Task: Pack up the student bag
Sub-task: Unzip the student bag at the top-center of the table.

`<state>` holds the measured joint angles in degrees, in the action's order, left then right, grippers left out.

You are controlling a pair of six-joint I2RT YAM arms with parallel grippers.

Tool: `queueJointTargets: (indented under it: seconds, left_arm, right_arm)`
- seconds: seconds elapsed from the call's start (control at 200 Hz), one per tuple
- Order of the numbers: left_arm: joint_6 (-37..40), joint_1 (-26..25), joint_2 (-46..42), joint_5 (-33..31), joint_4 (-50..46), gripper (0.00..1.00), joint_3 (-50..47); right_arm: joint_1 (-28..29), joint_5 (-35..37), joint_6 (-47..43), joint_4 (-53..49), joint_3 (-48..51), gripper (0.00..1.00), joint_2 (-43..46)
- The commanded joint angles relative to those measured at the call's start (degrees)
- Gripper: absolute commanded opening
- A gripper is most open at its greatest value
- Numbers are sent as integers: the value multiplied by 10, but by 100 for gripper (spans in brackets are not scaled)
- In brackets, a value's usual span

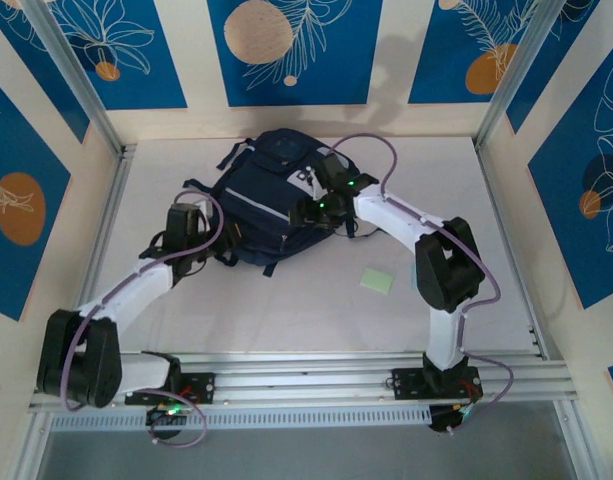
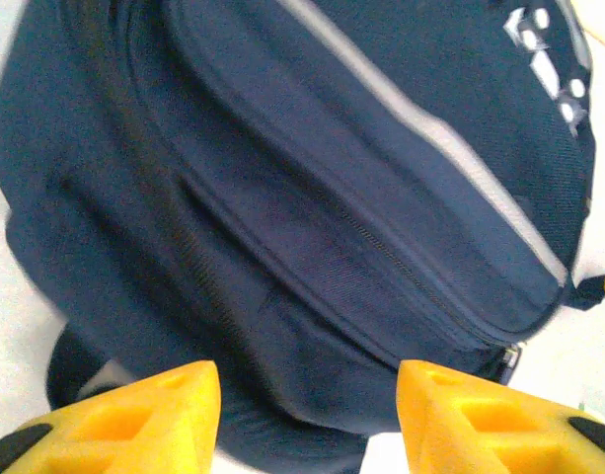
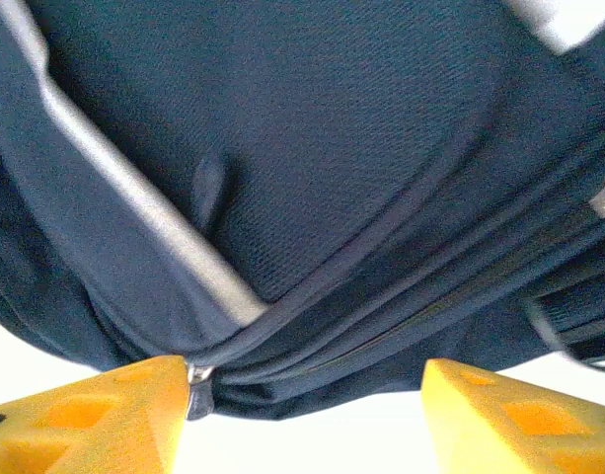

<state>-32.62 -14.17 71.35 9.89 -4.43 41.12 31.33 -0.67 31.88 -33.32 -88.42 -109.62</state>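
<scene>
The student bag [image 1: 266,205], a large navy backpack with grey stripes, lies on the white table at centre back. My left gripper [image 1: 191,232] is at the bag's left side, open, with dark fabric and closed zip lines [image 2: 312,247] in front of its yellow fingers [image 2: 144,420]. My right gripper [image 1: 316,210] is at the bag's right edge, open. Its left finger [image 3: 95,425] touches a small metal zipper pull [image 3: 198,390] at the bag's lower seam [image 3: 312,326]. Nothing is held between either pair of fingers.
A pale green square sticky-note pad [image 1: 377,281] lies on the table in front of the bag, right of centre. Metal frame rails [image 1: 316,375] run along the near edge. Patterned walls enclose the table on three sides.
</scene>
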Motion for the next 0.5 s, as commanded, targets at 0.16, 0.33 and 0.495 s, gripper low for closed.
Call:
queueJointTargets:
  seconds: [0.16, 0.33, 0.495]
  left_arm:
    - [78, -80, -26, -36, -27, 51, 18]
    - [98, -143, 50, -43, -8, 52, 46]
    - [113, -188, 126, -85, -6, 54, 84]
  right_arm:
    - [-12, -67, 110, 60, -22, 54, -55]
    - [-12, -121, 160, 128, -11, 28, -75]
    - [-13, -135, 180, 162, 7, 0, -68]
